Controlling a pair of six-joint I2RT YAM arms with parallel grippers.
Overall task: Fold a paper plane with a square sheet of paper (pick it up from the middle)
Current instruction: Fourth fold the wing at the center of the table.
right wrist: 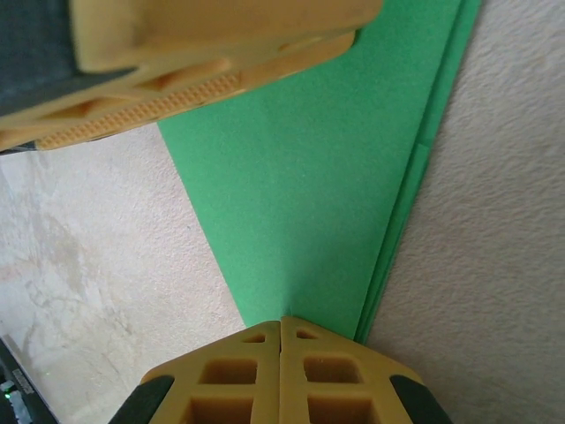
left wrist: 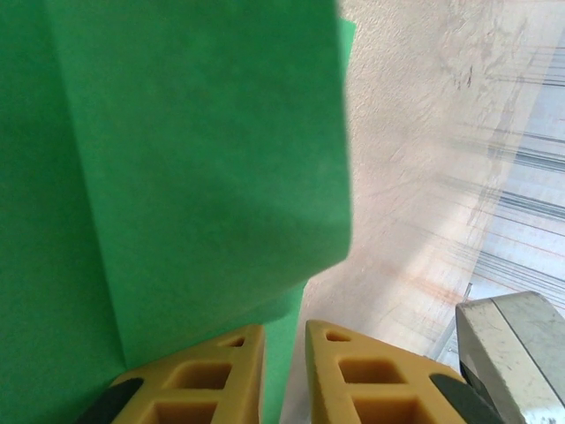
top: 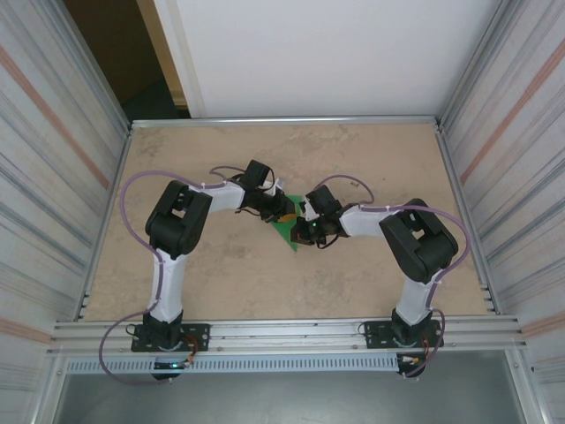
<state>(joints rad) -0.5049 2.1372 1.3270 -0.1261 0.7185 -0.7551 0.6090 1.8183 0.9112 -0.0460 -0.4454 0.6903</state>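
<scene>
The green paper (top: 288, 229) lies folded into a narrow pointed shape at the middle of the table, between both grippers. My left gripper (top: 279, 210) is at its far side. In the left wrist view, its yellow fingers (left wrist: 284, 344) stand nearly together with a strip of the paper (left wrist: 203, 159) between them, and a folded flap rises close to the camera. My right gripper (top: 305, 231) is at the near right side. Its fingertips (right wrist: 282, 323) are shut tight against each other on the narrow end of the paper (right wrist: 327, 177). The left gripper's fingers (right wrist: 203, 44) rest across the paper's wide end.
The tan table (top: 265, 159) has free room all around the paper. Ribbed metal walls (top: 53, 177) close both sides, a white panel (top: 318, 53) stands at the back, and an aluminium rail (top: 282, 334) runs along the near edge by the arm bases.
</scene>
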